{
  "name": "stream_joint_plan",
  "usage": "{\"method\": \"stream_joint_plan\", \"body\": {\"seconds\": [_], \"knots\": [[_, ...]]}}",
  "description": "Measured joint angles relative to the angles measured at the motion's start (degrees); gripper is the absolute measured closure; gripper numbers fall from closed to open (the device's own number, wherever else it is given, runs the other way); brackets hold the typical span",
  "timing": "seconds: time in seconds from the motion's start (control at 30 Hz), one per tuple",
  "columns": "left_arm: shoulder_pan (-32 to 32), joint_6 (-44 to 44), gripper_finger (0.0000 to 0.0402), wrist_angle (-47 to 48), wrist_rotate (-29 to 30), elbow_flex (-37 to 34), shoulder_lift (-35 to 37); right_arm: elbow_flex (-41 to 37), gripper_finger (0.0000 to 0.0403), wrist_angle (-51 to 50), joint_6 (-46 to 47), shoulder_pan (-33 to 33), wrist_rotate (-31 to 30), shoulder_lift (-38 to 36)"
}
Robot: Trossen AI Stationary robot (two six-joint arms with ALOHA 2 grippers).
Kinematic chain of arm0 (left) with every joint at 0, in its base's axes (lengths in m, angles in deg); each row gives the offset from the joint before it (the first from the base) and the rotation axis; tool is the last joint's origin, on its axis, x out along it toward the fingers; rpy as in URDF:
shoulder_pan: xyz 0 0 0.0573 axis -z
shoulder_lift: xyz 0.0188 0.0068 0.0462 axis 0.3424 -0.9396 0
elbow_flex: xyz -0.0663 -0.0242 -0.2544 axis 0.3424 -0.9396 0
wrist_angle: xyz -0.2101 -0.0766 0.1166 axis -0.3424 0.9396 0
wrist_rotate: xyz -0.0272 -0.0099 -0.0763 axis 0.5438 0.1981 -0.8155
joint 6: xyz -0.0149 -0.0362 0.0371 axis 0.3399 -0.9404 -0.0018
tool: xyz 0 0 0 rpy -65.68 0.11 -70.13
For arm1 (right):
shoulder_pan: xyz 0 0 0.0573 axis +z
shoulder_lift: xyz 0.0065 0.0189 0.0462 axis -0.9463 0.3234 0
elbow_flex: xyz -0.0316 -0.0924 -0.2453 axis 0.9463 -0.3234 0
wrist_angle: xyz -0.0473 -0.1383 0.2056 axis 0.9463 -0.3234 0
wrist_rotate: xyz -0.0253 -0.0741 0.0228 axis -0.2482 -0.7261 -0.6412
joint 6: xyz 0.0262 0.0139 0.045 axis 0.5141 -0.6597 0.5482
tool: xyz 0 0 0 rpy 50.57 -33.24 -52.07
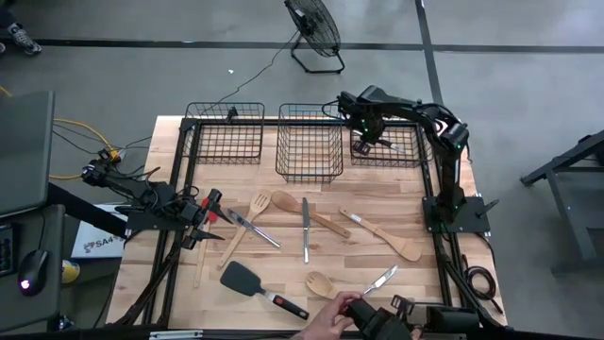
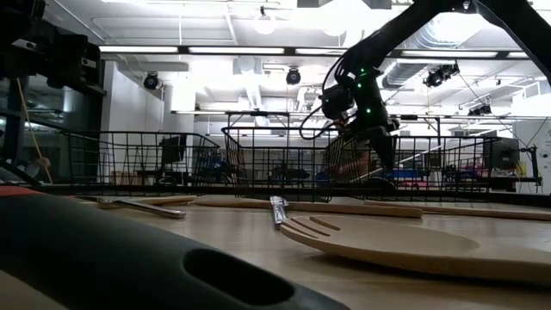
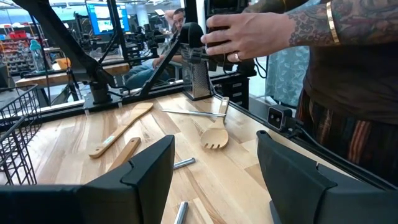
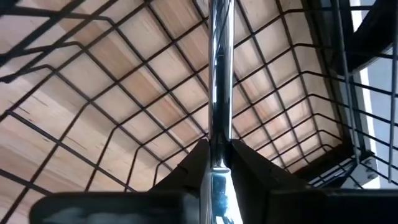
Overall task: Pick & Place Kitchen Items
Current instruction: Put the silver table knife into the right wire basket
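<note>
My right gripper [image 1: 377, 135] reaches over the right wire basket [image 1: 412, 159] and is shut on a silver metal utensil [image 4: 219, 87], with the basket's wire floor showing behind it. My left gripper [image 3: 214, 180] hovers open over the table's left part [image 1: 203, 215], beside the red-headed spatula [image 1: 202, 236], touching nothing. Lying flat on the table are a wooden fork [image 1: 247, 222], wooden spoons [image 1: 307, 212] [image 1: 321, 283], a wooden spatula [image 1: 382, 233], silver cutlery [image 1: 305, 229] [image 1: 380, 280] and a black turner [image 1: 255, 283]. My right gripper pinches the silver utensil's handle [image 4: 217, 152] between its two fingers. The utensil lies crosswise to the fingers, sticking out on both sides. It is held within the right basket, slanting down; whether its far end touches the basket floor does not show.
Three black wire baskets stand along the far edge: left [image 1: 225, 132], middle [image 1: 310, 142], right. A person's hand [image 1: 330, 316] holds a dark device at the near edge and shows close ahead in the left wrist view [image 3: 261, 31]. A fan [image 1: 313, 28] stands beyond the table.
</note>
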State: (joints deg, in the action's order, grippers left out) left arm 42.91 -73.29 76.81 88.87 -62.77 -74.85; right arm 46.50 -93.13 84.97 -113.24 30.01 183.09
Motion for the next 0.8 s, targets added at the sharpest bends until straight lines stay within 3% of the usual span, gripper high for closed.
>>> {"method": "stream_joint_plan", "body": {"seconds": [0.27,0.53,0.8], "knots": [[0.0,0.0,0.0174,0.0,0.0,0.0,0.0,0.0,0.0328,-1.0,1.1,0.0,1.1,0.0],[0.0,0.0,0.0174,0.0,0.0,0.0,0.0,0.0,0.0303,-1.3,9.3,0.0,1.4,-0.4],[0.0,0.0,0.0174,0.0,0.0,0.0,0.0,0.0,0.0304,-1.2,16.8,0.1,5.5,-6.8]]}}
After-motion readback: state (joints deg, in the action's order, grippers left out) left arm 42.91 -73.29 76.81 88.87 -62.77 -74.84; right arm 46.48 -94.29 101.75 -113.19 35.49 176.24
